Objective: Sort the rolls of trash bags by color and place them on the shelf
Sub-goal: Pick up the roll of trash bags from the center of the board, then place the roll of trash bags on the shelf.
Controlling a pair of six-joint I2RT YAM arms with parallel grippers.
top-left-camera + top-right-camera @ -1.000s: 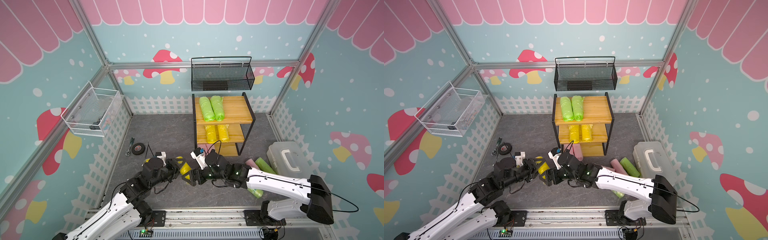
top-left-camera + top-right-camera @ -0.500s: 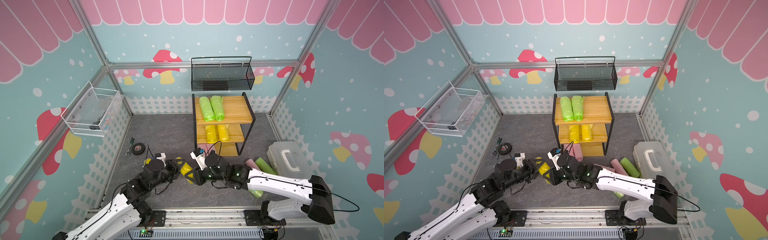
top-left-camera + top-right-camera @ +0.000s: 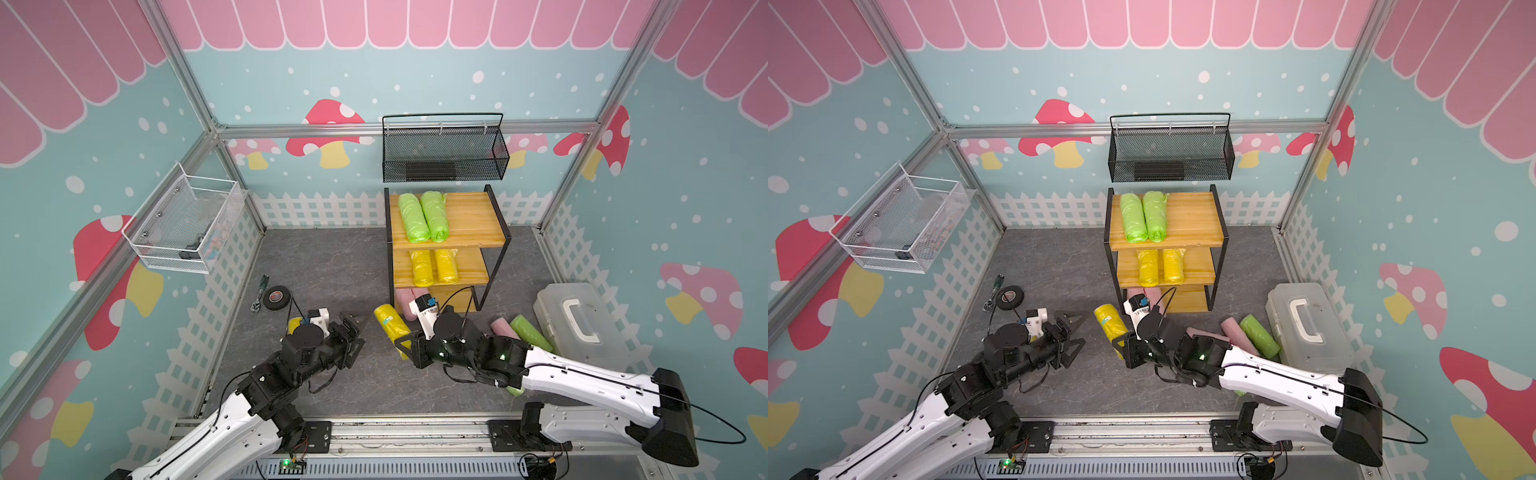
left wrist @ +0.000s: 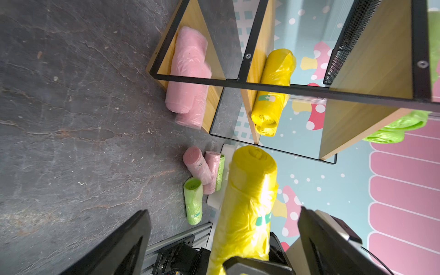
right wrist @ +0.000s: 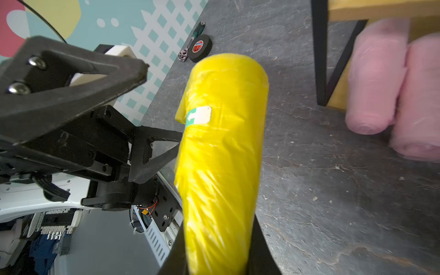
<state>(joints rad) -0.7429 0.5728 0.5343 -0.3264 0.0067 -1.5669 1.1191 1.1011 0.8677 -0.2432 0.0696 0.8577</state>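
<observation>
- The yellow roll (image 3: 391, 328) is off the floor (image 3: 332, 257) in front of the shelf (image 3: 473, 224). Our right gripper (image 3: 405, 347) clenches it at one end, and most of its length sticks out free.
- Our left gripper (image 3: 355, 332) is released, its jaws spread wide, near the roll's side. Both top views show a gap between them.
- We judge that an end grip on slick film may slip or let the roll droop. The free end could then catch the shelf's edge on the way to the middle tier.
- The two yellow rolls (image 3: 432, 266) already on that tier leave bare board only beside them. A careless push could send them off the front.
- The left arm sits close, so a swing by the right one could clip its open jaws.
- The held roll is a soft cylinder of glossy, crinkled film with a small white-and-green sticker (image 5: 200, 115). We expect it to dent under pressure and roll readily on smooth wood.
- Two green rolls (image 3: 422, 222) lie on the top board. Two pink rolls (image 4: 188, 71) lie on the bottom one, poking past its front.
- On the grey, stone-look floor a pink roll (image 3: 498, 326) and a green roll (image 3: 530, 332) lie beside a translucent toolbox (image 3: 577, 320).
- A yellow patch (image 3: 294, 325) shows behind the left wrist and is probably another roll.
</observation>
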